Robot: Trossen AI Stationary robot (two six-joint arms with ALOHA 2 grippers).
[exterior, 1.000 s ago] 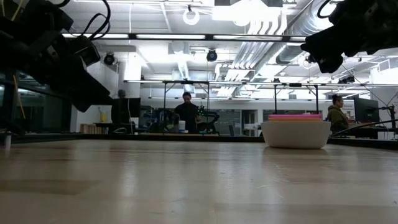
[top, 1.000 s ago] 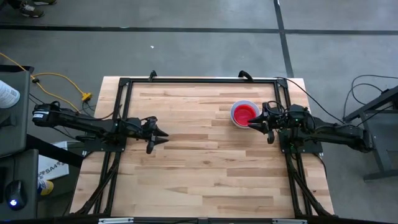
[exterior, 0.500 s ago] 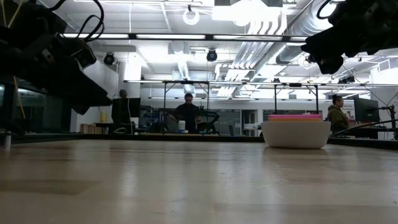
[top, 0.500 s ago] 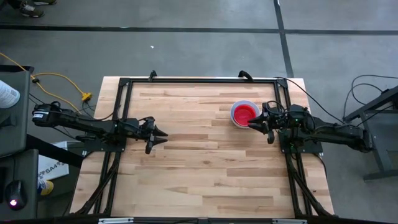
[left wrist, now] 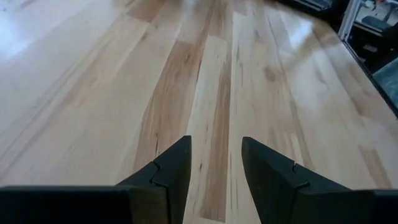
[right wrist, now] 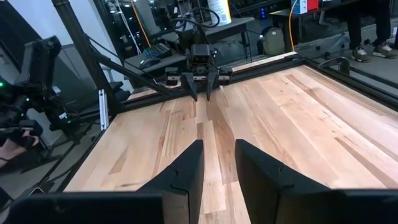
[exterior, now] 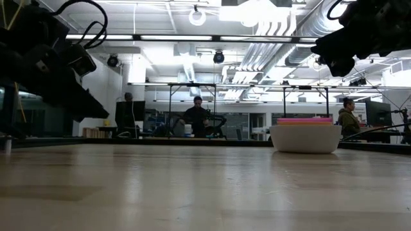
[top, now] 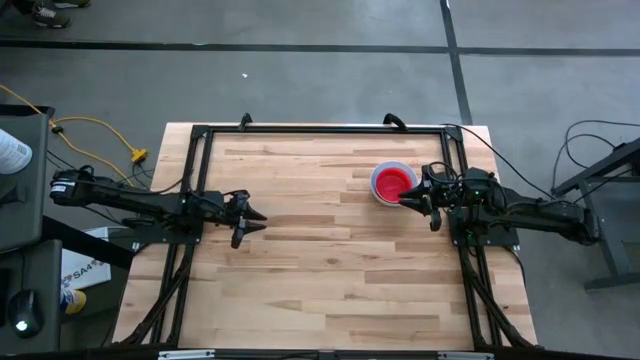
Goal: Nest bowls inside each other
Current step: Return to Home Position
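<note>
The bowls (top: 392, 183) stand as one nested stack at the table's far right. A red bowl (top: 393, 182) is innermost and a white bowl (exterior: 305, 138) outermost, its base on the table. Thin coloured rims (exterior: 305, 121) show above the white one. My right gripper (top: 418, 205) hovers open just right of the stack and above it (exterior: 340, 54), with nothing between its fingers (right wrist: 217, 149). At the table's left, my left gripper (top: 255, 220) is open and empty (left wrist: 216, 146), pointing slightly down at bare wood.
A black frame (top: 320, 128) runs along the table's far, left and right edges. Bare wood (top: 330, 260) lies between the two arms. People (exterior: 196, 115) are in the room beyond the table's far edge.
My left gripper has drawn back a little toward the table's left edge and sunk slightly, still open. The bowl stack has not moved.
</note>
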